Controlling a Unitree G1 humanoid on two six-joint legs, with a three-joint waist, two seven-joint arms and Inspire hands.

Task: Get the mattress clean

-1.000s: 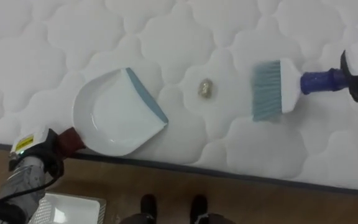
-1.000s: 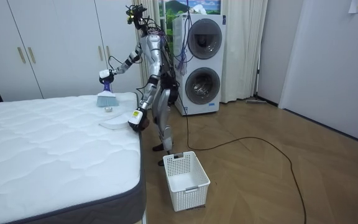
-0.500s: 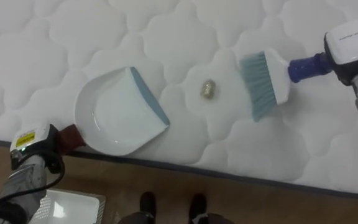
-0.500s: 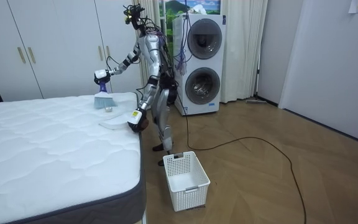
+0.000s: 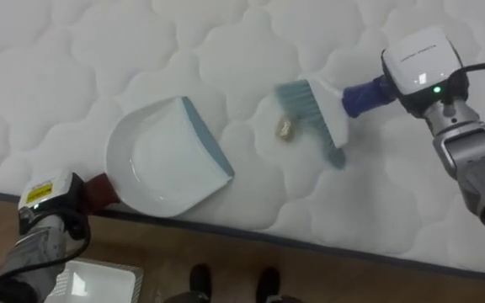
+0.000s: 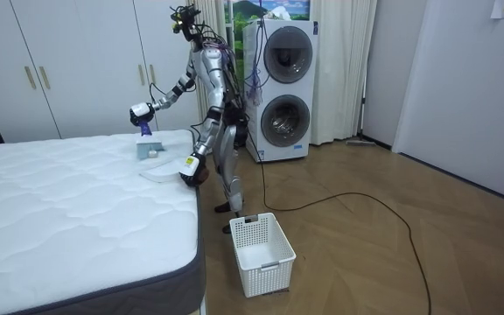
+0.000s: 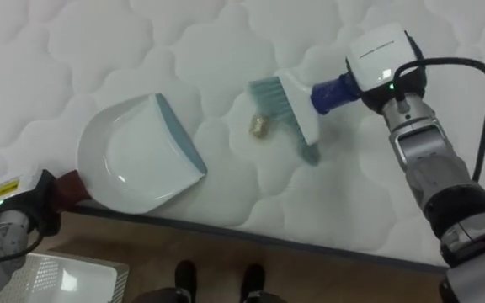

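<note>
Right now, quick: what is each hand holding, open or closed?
Left hand: closed on the handle of the dustpan.
Right hand: closed on the handle of the brush.

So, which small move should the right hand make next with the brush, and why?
Probably the right hand should sweep the brush toward the dustpan. The bristles are just beside the small scrap, which lies on the mattress short of the pan's blue lip; the left hand holds the pan at the bed's edge.

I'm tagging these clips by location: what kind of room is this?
Probably a home bedroom with a laundry corner: a bare quilted mattress, white wardrobes and two stacked washing machines.
</note>
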